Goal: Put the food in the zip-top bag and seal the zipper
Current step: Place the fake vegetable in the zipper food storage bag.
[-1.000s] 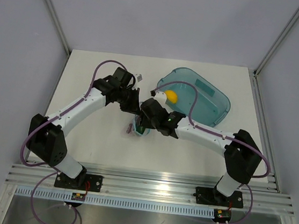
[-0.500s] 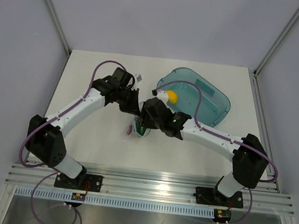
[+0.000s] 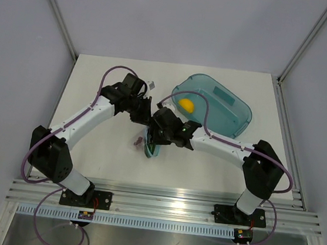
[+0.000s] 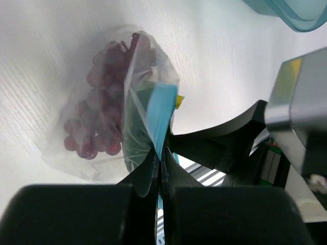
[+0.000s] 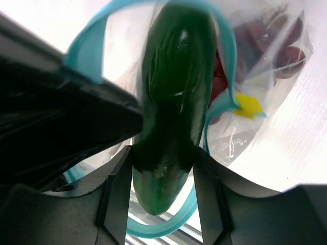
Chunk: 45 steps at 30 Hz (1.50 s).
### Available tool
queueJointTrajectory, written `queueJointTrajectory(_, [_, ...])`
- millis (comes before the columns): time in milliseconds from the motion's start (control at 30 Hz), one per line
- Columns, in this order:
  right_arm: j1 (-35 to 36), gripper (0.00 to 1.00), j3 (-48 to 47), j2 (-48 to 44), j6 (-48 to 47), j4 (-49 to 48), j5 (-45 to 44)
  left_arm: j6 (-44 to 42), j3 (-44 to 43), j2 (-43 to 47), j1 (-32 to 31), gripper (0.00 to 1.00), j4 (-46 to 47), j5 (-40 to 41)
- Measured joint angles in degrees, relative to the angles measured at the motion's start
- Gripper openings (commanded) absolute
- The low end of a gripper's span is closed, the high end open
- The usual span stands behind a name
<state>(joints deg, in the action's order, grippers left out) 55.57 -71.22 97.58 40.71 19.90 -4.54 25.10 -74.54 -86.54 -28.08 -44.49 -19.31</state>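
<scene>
Here the left end effector (image 4: 158, 166) pinches a clear plastic bag's (image 4: 66, 127) blue zipper (image 4: 162, 109), the right end effector (image 5: 163, 189) clamping a dark green cucumber (image 5: 176, 92) in its mouth.

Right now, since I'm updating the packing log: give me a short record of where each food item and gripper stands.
grapes: inside zip-top bag
cucumber: in right gripper, partway through bag mouth
lemon: in teal tray
left gripper: shut on zipper edge
zipper: unsealed, open around cucumber
</scene>
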Motion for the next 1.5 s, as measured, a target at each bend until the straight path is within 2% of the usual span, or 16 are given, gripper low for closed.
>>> queueJointTrajectory(300, [-4.63,0.14,-1.36,1.46,-0.87,3.19,1.57,-0.68,0.02,0.26,-0.04,0.0,0.61,-0.55])
queueJointTrajectory(367, [-5.57,0.23,-1.84,1.46,-1.33,4.13,1.05,-0.68,0.02,0.37,-0.07,0.0,0.9,-1.01])
queueJointTrajectory(400, [-5.79,0.3,-2.21,1.44,-1.51,4.52,0.92,-0.68,0.02,0.44,-0.07,0.0,1.09,-1.2])
queueJointTrajectory(433, [-5.9,0.41,-2.62,1.46,-1.68,5.01,0.76,-0.68,0.02,0.46,-0.07,0.0,1.29,-1.55])
queueJointTrajectory(467, [-5.95,0.45,-3.06,1.46,-1.9,5.38,0.63,-0.68,0.02,0.55,-0.07,0.0,1.38,-1.66])
queueJointTrajectory(500, [-5.95,0.53,-3.78,1.46,-2.14,5.75,0.66,-0.68,0.02,0.57,-0.07,0.0,1.44,-1.9])
queueJointTrajectory(667, [-5.97,0.61,-4.72,1.46,-2.8,6.49,0.66,-0.66,0.02,0.61,0.02,0.0,1.73,-2.34])
queueJointTrajectory(833, [-5.97,0.61,-4.72,-0.33,-3.65,7.43,0.7,-0.42,0.02,0.59,0.0,0.0,1.73,-2.54])
queueJointTrajectory(1067, [-5.97,0.63,-4.68,-8.15,-4.31,8.15,-0.15,0.28,0.02,0.55,0.0,0.0,2.27,-3.54])
queueJointTrajectory(1200, [-6.32,0.62,-3.1,-11.74,-4.17,7.8,-1.97,0.44,0.02,0.55,0.0,0.0,2.43,-4.07])
queueJointTrajectory(1500, [-12.41,0.55,9.75,-13.05,0.11,4.28,0.85,0.44,0.02,0.55,0.0,0.0,2.6,-4.5])
